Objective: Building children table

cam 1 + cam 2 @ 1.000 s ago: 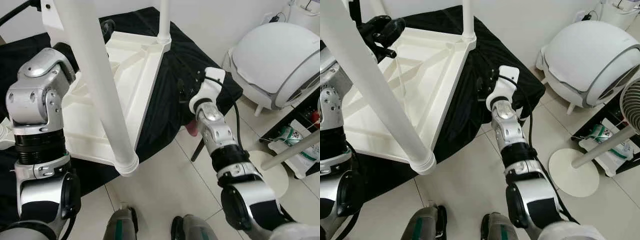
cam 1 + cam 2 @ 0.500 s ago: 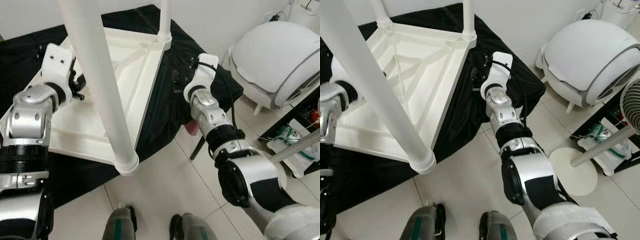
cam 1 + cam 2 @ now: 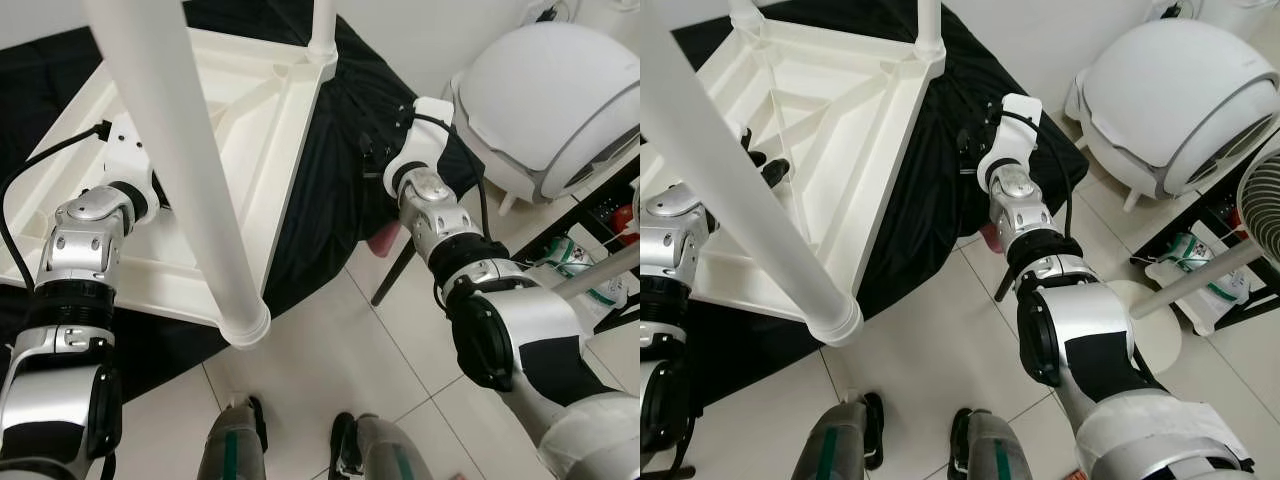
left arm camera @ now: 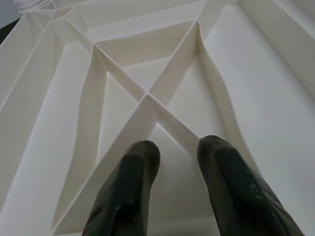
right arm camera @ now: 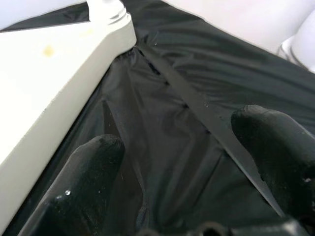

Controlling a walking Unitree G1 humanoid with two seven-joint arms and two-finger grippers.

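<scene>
Smooth white plastic table point(image 3: 262, 110) upside down on black cloth point(image 3: 340, 170), ribbed underside up; round legs point(image 3: 190, 170) upright; left gripper point(image 4: 178, 164) slightly parted, empty; right gripper point(image 5: 182, 162) wide open, empty.

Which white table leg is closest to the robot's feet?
The big front leg, whose round end hangs just above the robot's feet. The thinner back leg stands at the table's far corner.

Illumination is bright, even and diffuse. The white table underside point(image 3: 250, 110) approaches overexposure (rib detail remains legible). The black cloth point(image 3: 330, 180) beside it reads very dark. In both wrist views the near fingers point(image 4: 130, 191) appear soft, out of focus.
</scene>
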